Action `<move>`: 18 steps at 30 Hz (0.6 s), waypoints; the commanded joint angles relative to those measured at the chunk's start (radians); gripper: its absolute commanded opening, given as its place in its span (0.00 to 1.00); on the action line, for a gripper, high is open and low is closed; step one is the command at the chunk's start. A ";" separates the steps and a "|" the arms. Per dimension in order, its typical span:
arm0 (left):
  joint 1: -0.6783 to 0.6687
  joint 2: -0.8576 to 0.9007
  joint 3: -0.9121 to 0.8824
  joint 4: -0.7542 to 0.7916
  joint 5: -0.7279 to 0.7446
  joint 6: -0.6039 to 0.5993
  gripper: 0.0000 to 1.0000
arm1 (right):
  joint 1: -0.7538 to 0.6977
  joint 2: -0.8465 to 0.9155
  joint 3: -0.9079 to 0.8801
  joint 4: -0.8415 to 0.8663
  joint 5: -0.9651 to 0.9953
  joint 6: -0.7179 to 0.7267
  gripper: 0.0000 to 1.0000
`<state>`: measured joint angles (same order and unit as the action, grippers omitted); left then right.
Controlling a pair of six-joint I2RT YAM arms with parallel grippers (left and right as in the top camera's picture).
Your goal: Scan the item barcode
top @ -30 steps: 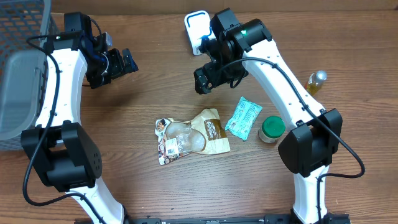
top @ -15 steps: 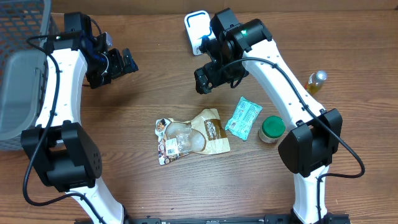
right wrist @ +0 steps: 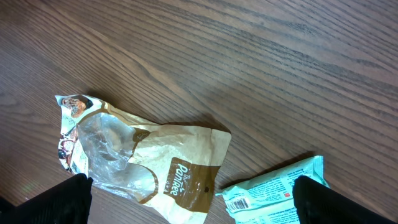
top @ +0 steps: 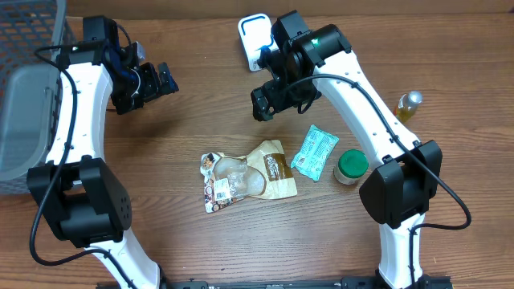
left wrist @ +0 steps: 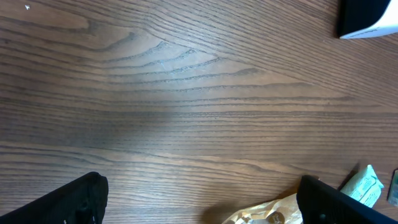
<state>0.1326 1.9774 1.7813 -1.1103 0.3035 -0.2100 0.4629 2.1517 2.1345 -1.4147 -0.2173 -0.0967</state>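
Surface (top: 201, 96): brown wood.
Basket (top: 24, 48): grey, at the 10 o'clock edge.
Bag (top: 249, 172): brown, crumpled flat mid-surface, at 6 o'clock from my right pincer, untouched.
Left pincer (top: 152, 83): mine, jaws wide, empty, over bare wood at 10 o'clock.
Right pincer (top: 269, 100): mine, jaws wide, empty.
Packet (top: 314, 151): teal, just beside the bag at 3 o'clock.
Scanner (top: 253, 34): white and blue, at 12 o'clock.
Jar (top: 351, 167): green lid, at 3 o'clock of the packet.

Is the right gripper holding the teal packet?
No, the right gripper is open and empty, while the teal packet lies on the table.
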 commanded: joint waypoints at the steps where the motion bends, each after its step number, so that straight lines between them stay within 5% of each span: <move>1: -0.004 -0.003 0.019 0.000 0.000 -0.006 1.00 | 0.001 -0.055 -0.007 0.003 0.007 0.003 1.00; 18: -0.004 -0.003 0.019 0.000 0.000 -0.006 0.99 | 0.000 -0.480 -0.007 0.002 0.008 0.003 1.00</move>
<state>0.1326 1.9774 1.7813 -1.1107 0.3035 -0.2100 0.4644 1.7599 2.1288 -1.4143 -0.2165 -0.0971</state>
